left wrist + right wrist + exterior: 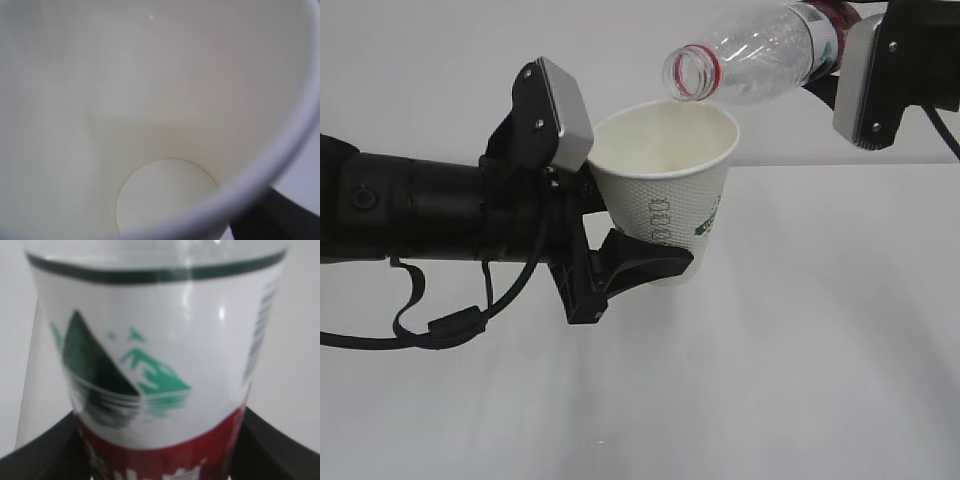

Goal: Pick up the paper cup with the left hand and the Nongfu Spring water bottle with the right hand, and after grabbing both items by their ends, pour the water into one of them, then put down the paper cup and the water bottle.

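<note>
While both arms hang over the white table (840,330), the left arm is the biggest thing in the ext view, coming in level from the left w/ the left hand (645,235) at its end. Its jaws are clamped on the paper cup (670,195): one black finger shows wrapped round the cup's lower wall, the other is hidden behind it. Cup is held well clear of the table, near upright w/ a slight lean, mouth up. The left wrist view looks straight down into it; the inside and round bottom look pale and dry, no pool that I can make out.

Right hand (850,75) sits top right, only partly in frame, jaws gripping the Nongfu Spring water bottle (760,55) at its labelled rear half; the right wrist view shows dark fingers either side of the label.

Key relation: the bottle's long axis lies close to horizontal, running right to left w/ the neck tipped a bit down. Its open mouth and red neck ring hang just above the cup's rim on the right side, apart from it, not touching. Bottle body looks clear; can't tell how much water is in it, and no stream is visible.

My read: pour is set up but not flowing. Next move likely needs more tilt on the bottle, mouth kept inside the rim line
</note>
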Tool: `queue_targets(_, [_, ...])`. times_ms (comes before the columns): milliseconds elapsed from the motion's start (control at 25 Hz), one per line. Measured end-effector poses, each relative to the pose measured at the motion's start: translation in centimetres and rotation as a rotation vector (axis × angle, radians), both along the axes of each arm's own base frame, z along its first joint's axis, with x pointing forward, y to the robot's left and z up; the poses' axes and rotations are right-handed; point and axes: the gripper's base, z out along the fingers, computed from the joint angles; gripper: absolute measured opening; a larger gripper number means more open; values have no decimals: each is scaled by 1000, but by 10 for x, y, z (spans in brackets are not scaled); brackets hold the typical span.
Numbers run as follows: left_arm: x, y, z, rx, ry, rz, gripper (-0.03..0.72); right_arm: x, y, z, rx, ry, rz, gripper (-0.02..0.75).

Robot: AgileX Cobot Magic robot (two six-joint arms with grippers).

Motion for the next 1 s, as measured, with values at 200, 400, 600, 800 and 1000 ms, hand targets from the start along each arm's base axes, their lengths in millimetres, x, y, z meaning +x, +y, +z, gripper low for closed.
queue_targets(200, [0,0,0,0,0,0,510,0,0,0,-10,-6,2,520])
queue_targets(400, [0,0,0,-3,0,-3,510,0,0,0,-19,-14,2,520])
queue_targets(600, [0,0,0,-4,0,-4,510,0,0,1,-11,-25,2,520])
queue_targets(800, [-1,0,0,0,-2,-8,510,1,0,3,-3,-36,-2,519])
queue_targets(1000, [-2,0,-1,17,-1,-25,510,0,0,3,-15,-46,3,519])
